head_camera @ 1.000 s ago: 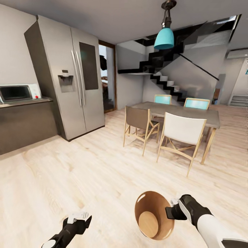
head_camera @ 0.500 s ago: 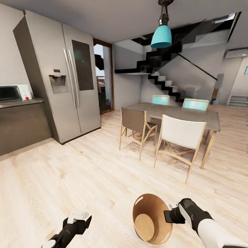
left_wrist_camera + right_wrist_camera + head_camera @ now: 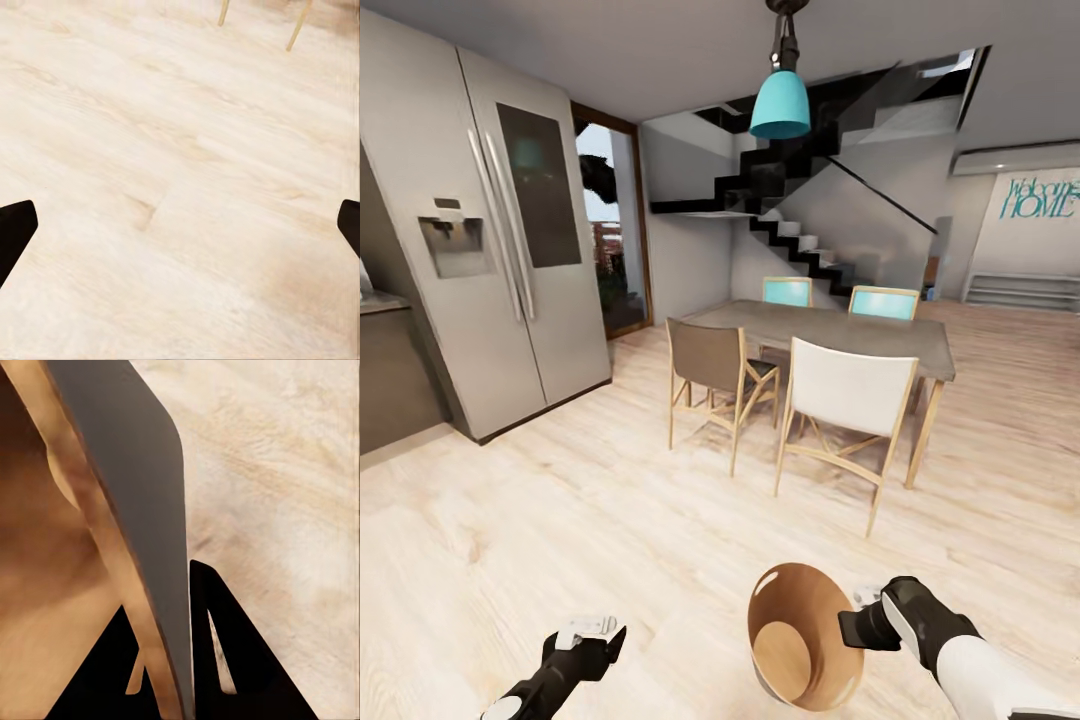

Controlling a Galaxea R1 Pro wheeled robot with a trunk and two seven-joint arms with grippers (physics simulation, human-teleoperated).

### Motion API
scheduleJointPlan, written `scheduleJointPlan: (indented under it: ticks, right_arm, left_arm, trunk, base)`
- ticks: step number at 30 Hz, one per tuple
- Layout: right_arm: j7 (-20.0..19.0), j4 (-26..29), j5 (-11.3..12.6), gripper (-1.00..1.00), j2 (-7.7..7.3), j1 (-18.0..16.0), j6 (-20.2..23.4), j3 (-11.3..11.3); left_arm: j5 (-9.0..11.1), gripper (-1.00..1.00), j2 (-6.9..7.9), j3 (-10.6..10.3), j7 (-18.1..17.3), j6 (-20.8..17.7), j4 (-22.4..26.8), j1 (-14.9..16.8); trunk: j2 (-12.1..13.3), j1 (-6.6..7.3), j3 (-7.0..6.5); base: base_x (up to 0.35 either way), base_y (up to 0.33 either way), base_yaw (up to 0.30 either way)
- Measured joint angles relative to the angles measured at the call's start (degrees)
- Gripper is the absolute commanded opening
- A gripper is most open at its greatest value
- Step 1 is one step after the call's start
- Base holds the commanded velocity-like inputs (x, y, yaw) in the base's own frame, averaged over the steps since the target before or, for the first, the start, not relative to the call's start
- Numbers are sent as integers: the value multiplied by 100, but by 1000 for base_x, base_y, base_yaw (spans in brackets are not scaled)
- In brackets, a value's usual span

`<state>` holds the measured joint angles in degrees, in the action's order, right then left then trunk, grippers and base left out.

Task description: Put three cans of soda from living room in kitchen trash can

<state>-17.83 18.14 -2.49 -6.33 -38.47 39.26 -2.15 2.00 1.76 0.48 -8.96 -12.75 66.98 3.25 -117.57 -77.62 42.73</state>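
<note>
Right end effector (image 3: pixel 857 628) pinching tash can (image 3: pixel 800 640) rim, bucket bottom cropped; left end effector (image 3: pixel 180 225) spread.

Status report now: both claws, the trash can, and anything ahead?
Right claw shut on trash can rim. Left claw open, empty. No soda inside. Dining table, chairs ahead.

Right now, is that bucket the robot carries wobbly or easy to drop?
Probably a bit wobbly: the right gripper pinches the trash can by only one side of its thin rim, and it hangs tilted. It looks stiff, as its wall keeps its round shape. It seems empty, so likely light.
</note>
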Motion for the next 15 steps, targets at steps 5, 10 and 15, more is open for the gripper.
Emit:
scheduleJointPlan:
  ticks: [5,10,15]
  right_arm:
    - [-6,2,18,-100,0,0,2,-6]
    - [-15,2,17,-100,0,0,2,-4]
    - [-15,1,8,-100,0,0,0,-1]
  left_arm:
    - [-8,100,0,-3,4,0,0,0]
    - [-9,100,0,-10,10,0,0,0]
    - [-12,100,0,-12,9,3,0,0]
  trunk:
    - [0,0,-18]
    - [0,0,-38]
    - [0,0,-60]
  base:
    - [273,-158,-251]
    - [252,-193,-249]
    - [239,-207,-238]
